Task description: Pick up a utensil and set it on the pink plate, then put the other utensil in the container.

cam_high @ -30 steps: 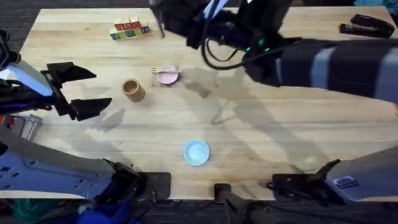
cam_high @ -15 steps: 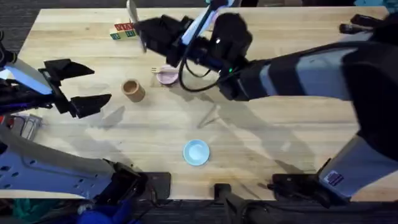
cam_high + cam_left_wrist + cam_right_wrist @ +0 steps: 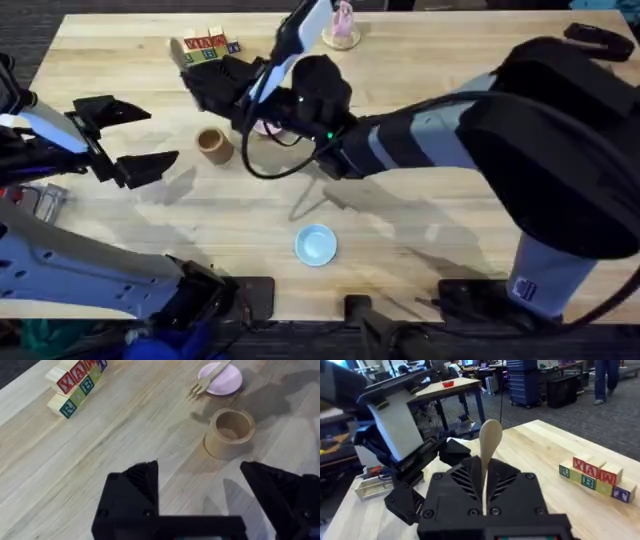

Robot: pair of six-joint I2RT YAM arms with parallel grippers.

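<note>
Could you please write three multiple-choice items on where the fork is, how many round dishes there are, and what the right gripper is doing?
1. Where does the wooden fork lie?
A. inside the tan cup
B. across the pink plate
C. on the blue dish

2. How many round dishes stand on the table?
A. two
B. one
C. four

3. What is the state of the right gripper?
A. open and empty
B. shut on the fork
C. shut on the wooden spoon

Answers: 1 B, its handle crosses the pink plate, tines over the rim. 2 A, the pink plate and the blue dish. 3 C, the wooden spoon stands upright between its fingers.
</note>
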